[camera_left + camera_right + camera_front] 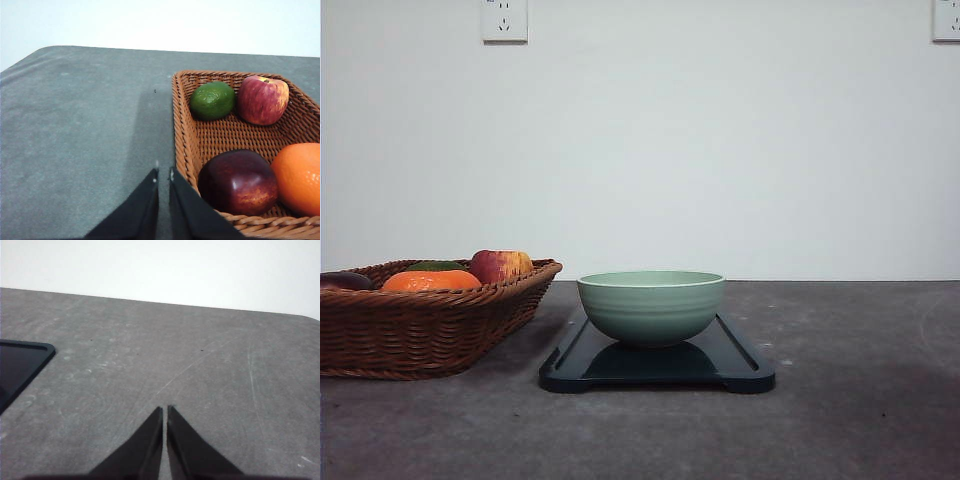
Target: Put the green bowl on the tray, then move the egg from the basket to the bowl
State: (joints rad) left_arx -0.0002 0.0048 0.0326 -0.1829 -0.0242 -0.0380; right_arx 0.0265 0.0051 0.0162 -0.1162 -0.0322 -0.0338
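- Right now, nearest the robot: both claws sit low over bare grey worktop (840, 400), nothing gripped.
- Left claw (163, 172): fingers nearly touching w/ a thin slit between them, clenched on nothing, tips just outside the basket's woven wall.
- Right claw (165, 409): also pinched together, nothing held, over scuffed worktop; a rounded corner of the tray (22, 365) shows off to one side, well apart from the tips.
- Mid-worktop, front view: black tray (740, 375) lies flat, short edge toward the robot, approx centred between the worktop's left and right edges.
- Green bowl (651, 307) stands upright on the tray, roughly at its middle; inside can't be seen from this low angle.
- Basket (430, 325) sits at the worktop's left edge, just beside the tray, not touching it, partly cut off by the frame.
- In the basket: dark red apple (239, 181) and orange (299, 177) at the near end; green lime-like fruit (212, 100) and red-yellow apple (262, 99) at the far end.
- No egg can be made out among the fruit.
- Farthest: white wall w/ two sockets, one (504, 20) upper left, one (946, 20) upper right.
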